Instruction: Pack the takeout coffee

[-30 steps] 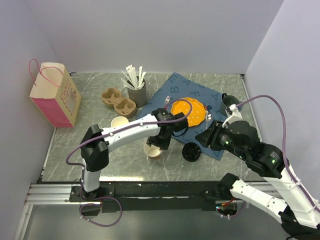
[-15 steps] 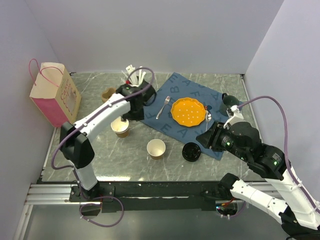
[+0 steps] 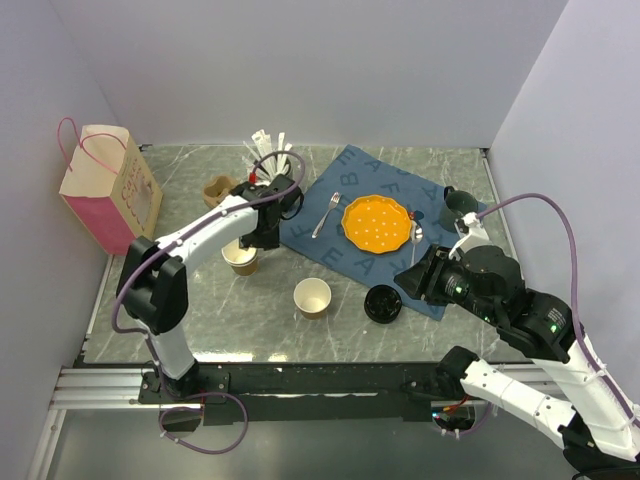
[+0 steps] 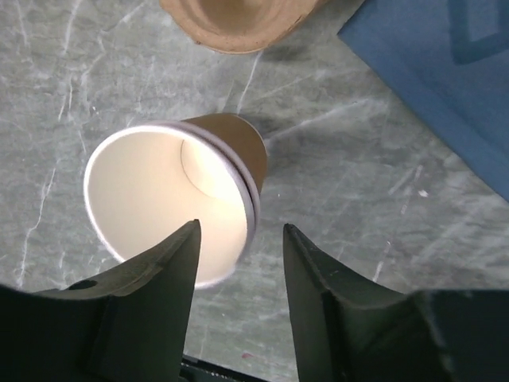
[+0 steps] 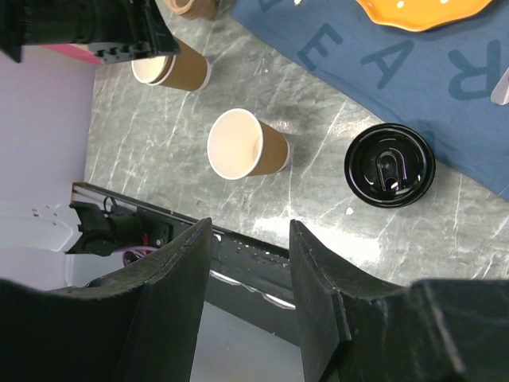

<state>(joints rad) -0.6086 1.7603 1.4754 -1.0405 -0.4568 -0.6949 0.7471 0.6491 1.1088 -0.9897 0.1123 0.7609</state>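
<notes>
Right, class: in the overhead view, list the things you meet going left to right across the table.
Pink paper bag, left lidless cup, nearer lidless cup, black lid, dark green cup.

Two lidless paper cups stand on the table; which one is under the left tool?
The cup nearer the pink bag: the left tool hangs open right above its rim. The other lidless cup stands alone, nearer the table's front edge.

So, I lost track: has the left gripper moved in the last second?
Yes. The left gripper swung left, away from the blue cloth, to above a lidless cup.
</notes>
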